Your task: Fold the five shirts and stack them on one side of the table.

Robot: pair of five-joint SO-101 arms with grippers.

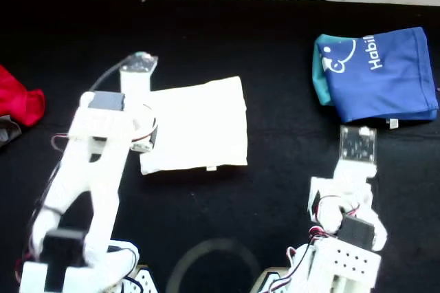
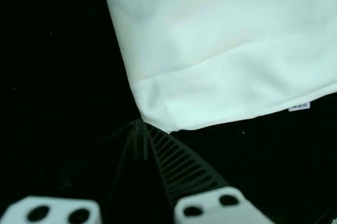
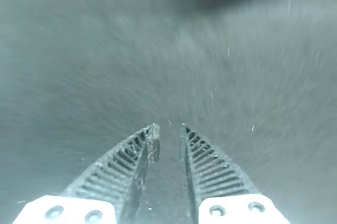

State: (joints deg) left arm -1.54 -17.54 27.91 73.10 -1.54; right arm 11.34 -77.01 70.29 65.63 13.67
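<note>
Black bench [image 1: 227, 25]: white folded cloth shirt [image 1: 199, 124] mid-left, not yet stacked; blue folded shirt [image 1: 381, 76] on teal folded shirt [image 1: 319, 73] far right; red crumpled shirt [image 1: 17, 100] at left edge unfolded; left claw [image 2: 141, 126] closed at the white one's near-left corner, grip unclear; right claw [image 3: 168, 132] barely parted, empty.

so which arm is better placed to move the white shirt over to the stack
Left, probably. The left gripper sits at a corner of the white shirt, while the right gripper is over bare table near the blue shirt, apart from the white one.
</note>
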